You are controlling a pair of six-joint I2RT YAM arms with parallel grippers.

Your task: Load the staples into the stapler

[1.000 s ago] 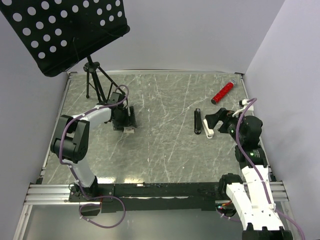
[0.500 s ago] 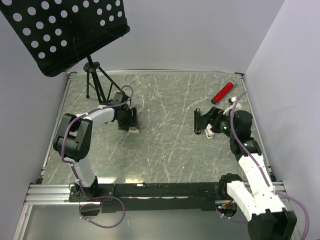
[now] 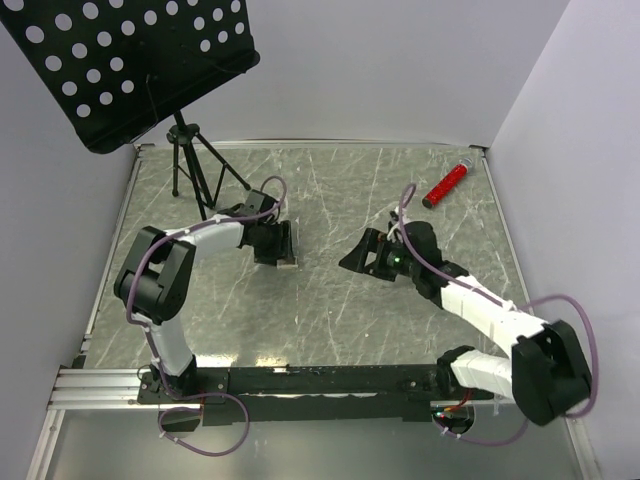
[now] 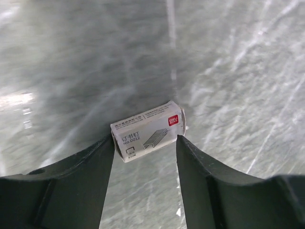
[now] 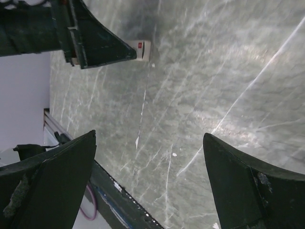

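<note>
Left wrist view: the staples box [image 4: 147,130] is held, left of centre, endwise between the fingers.
Left gripper [image 4: 145,139]: clamped on the box, one finger against each end.
Right gripper [image 5: 148,137]: spread wide, holding nothing.
Stapler: I can't pick it out.
Doing it well: squeeze gently, since cardboard crushes; lift straight.
Surface: grey marbled table [image 3: 330,300], scratched and glossy.
Room: pale walls; a perforated music stand [image 3: 130,60] far left; a red cylinder [image 3: 446,184] far right.
</note>
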